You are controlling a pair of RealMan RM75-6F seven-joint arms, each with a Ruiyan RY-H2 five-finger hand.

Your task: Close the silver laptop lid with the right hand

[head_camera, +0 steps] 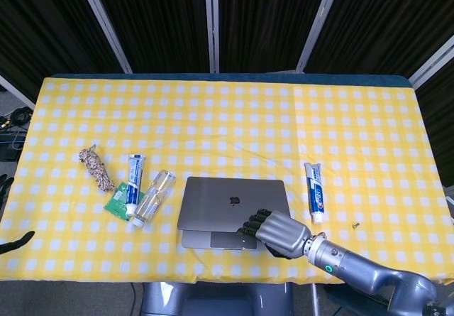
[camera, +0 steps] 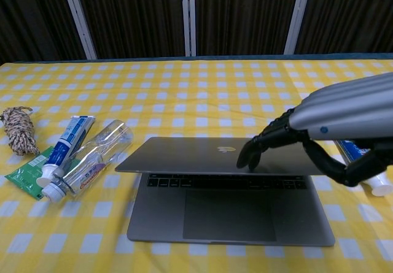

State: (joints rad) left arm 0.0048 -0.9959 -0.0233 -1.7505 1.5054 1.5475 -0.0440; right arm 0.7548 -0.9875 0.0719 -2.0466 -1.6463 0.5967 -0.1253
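The right hand [camera: 319, 135] presses its dark fingertips [camera: 249, 157] on the top of the silver laptop lid [camera: 202, 155], holding nothing, fingers spread slightly and curved downward over the panel. The lid sits nearly flat, tilted low over the laptop base [camera: 230, 215], with a thin gap in which the keyboard's front rows show; the trackpad and palm rest lie bare just below and nearer than the hand. In the head view the hand [head_camera: 277, 231] lies at the lid's near right corner, its arm running off toward the frame's lower right, and the logo on the lid [head_camera: 231, 201] sits just beyond the fingers.

Just beyond the hand and to its right, a blue-and-white toothpaste tube [head_camera: 314, 199] lies on the yellow checked tablecloth [head_camera: 227, 117], apart from the laptop. A tiny dark object [head_camera: 355, 225], too small to tell, rests farther right.

Well to the hand's left, past the laptop, lie a clear plastic bottle [camera: 92, 156], a second toothpaste tube [camera: 64, 147] touching it, a green packet [camera: 24, 173] under that tube, and a coil of rope [camera: 18, 129] beyond.

At the head view's far left edge, dark fingers [head_camera: 15, 242] of the left hand show; it is open.
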